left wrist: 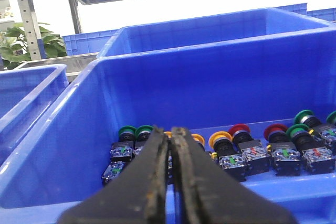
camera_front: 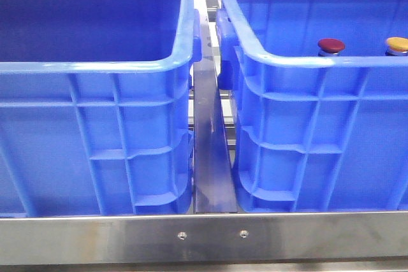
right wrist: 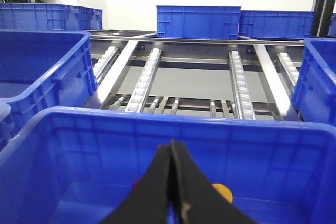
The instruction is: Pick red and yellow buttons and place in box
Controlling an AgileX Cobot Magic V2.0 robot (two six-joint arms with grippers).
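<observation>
Two grippers, both with jaws pressed together and nothing between them. From its wrist camera the left gripper (left wrist: 170, 136) hangs over a crate (left wrist: 63, 145) holding a row of many buttons (left wrist: 252, 153) — green, red and yellow caps on dark bodies — lined along the far wall; this looks like the supply bin. The right gripper (right wrist: 172, 148) hovers above another blue crate (right wrist: 79, 145), where a yellow button (right wrist: 223, 191) and a sliver of a red button (right wrist: 136, 183) peek out on either side of the fingers. The front camera shows the same pair near the right-hand crate's far wall, red (camera_front: 331, 46) beside yellow (camera_front: 396, 44), well apart from the left-hand crate (camera_front: 95, 125), whose floor is hidden. Which crate is the target I cannot tell for sure. High ribbed walls and thick rims — plus a metal rail (camera_front: 210, 138) between the crates — stand in the way, so any reach has to come from above.
</observation>
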